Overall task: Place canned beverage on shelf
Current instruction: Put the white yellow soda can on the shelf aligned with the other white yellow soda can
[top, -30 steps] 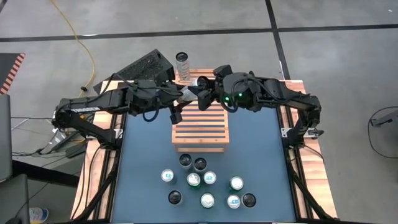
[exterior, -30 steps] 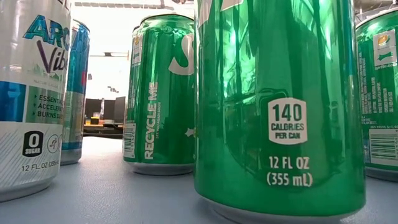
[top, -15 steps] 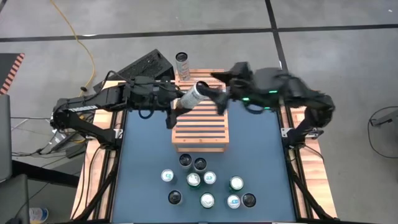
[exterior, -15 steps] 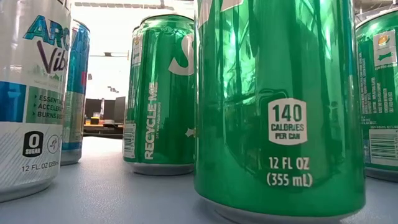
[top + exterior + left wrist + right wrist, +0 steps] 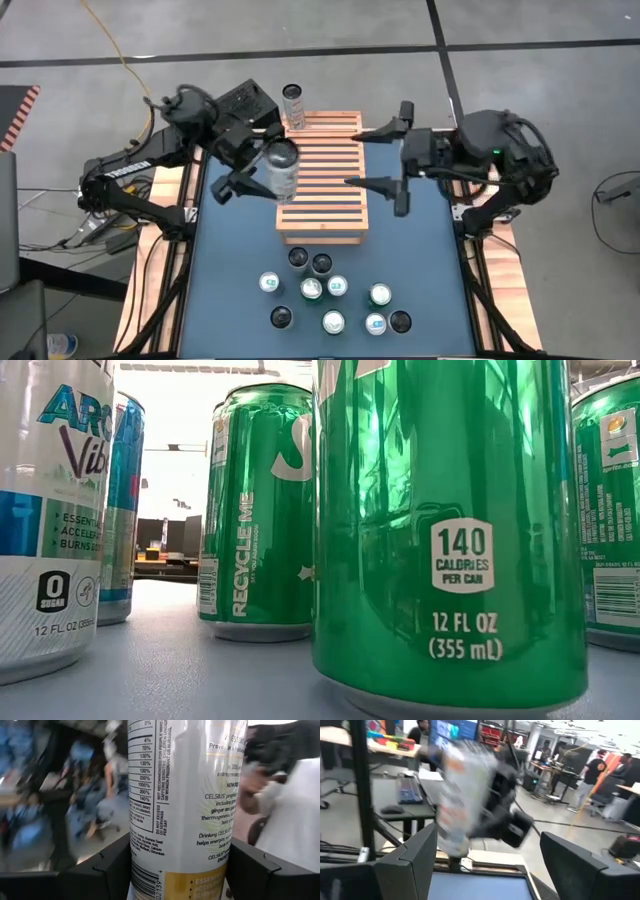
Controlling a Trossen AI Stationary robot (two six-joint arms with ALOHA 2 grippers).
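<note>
A white-and-yellow beverage can (image 5: 283,172) hangs above the left edge of the shelf (image 5: 330,185), a slatted light-wood rack on the blue table. My left gripper (image 5: 268,170) is shut on the can, which fills the left wrist view (image 5: 185,795). My right gripper (image 5: 358,158) stands open above the shelf's right part, to the right of the can, and holds nothing. In the right wrist view its fingers (image 5: 412,860) frame the blurred can (image 5: 462,805). A second can (image 5: 293,104) stands at the shelf's far left corner. My left gripper pinches the can's round wall, low on its body (image 5: 175,870), between its two fingers (image 5: 112,867). The fingers reach in about level from the table's left, one on each side of the can. The can stands about upright, lifted clear of the shelf.
Several cans (image 5: 325,295) stand grouped on the blue table near its front edge; the low view shows green ones (image 5: 450,530) and a white one (image 5: 50,510) close up. A dark box (image 5: 240,105) lies beyond the far left corner. The room behind holds desks and people.
My right gripper has opened, let go of the can and drawn back toward the table's right edge, rolling as it went. My left gripper kept its hold, rose and swung toward the table's left and near side. The can turned from lying slanted to about upright.
</note>
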